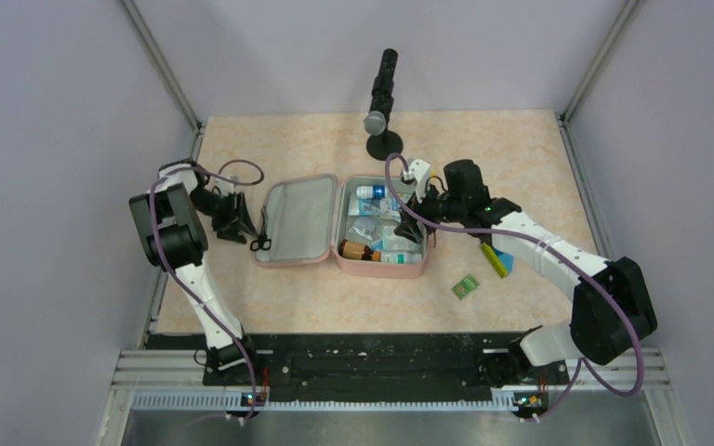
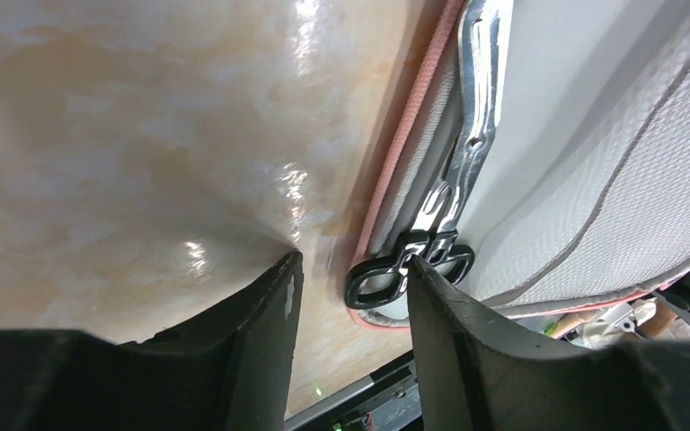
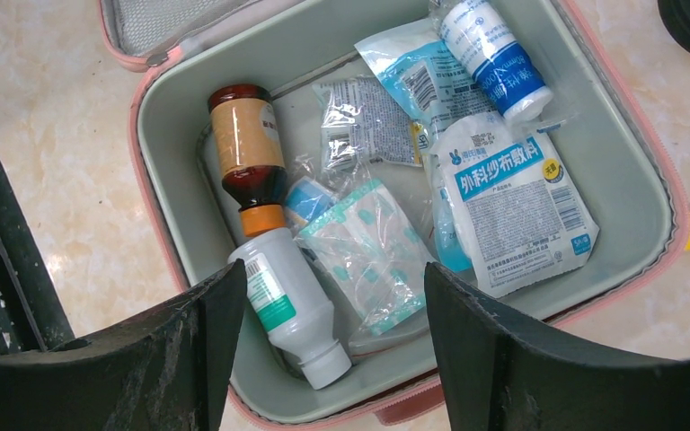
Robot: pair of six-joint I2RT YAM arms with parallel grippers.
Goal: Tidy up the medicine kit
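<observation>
Medicine kit (image 1: 297, 218) lies unzipped mid-table, lid toward the left edge. Right gripper (image 3: 332, 278) hangs over its tray, jaws parted and empty. Left gripper (image 1: 244, 230), nearer, gapes emptily at the lid's rim. Scissors (image 2: 445, 202) lie there, blades pointing away from its fingertips.

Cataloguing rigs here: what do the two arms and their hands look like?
The left arm and right arm have white links with black joints; a purple cable loops along each. The left hand and right hand each have two broad matte-black fingers.
</observation>
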